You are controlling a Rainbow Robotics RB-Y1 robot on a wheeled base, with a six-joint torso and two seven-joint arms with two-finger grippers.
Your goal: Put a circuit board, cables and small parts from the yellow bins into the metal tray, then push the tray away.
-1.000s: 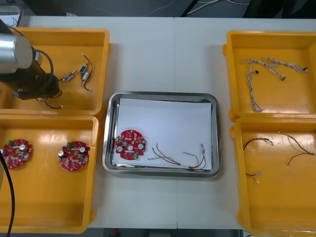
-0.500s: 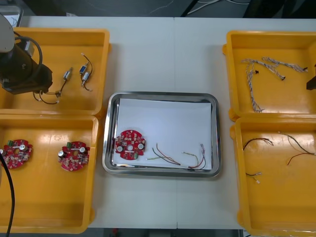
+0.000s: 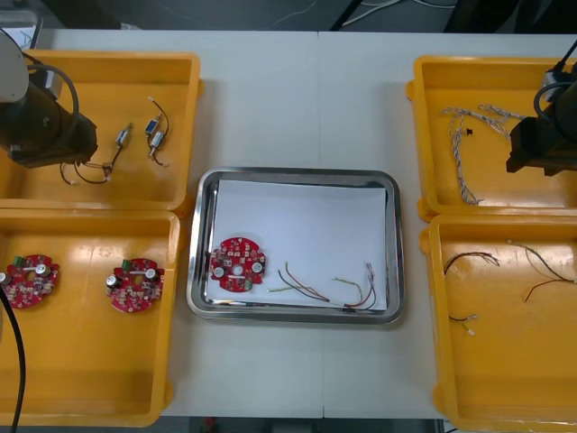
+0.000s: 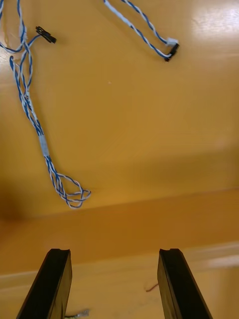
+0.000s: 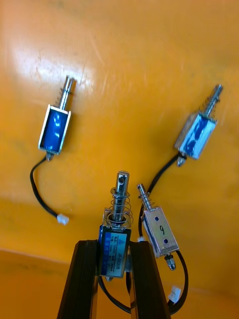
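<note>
Left gripper (image 5: 113, 245) clamped on a metal part (image 5: 119, 199) in a bin (image 5: 149, 50), second part (image 5: 159, 237) just beside one finger, two more ahead with bare floor between; right gripper (image 4: 113, 255) wide open, empty, bin wall (image 4: 149, 219) just ahead, cable (image 4: 30, 109) beyond.

Yellow plastic bins (image 3: 108, 99) are flanking the frame's left and right, and the shiny silver metal tray (image 3: 297, 173) at centre is showing white inside. Round red circuit boards (image 3: 237, 264) are lying lower left and centre, twisted blue-and-white cables (image 3: 460, 167) upper right, black cables (image 3: 469, 260) lower right; silver small metal parts (image 5: 55, 129) are wearing blue labels.
</note>
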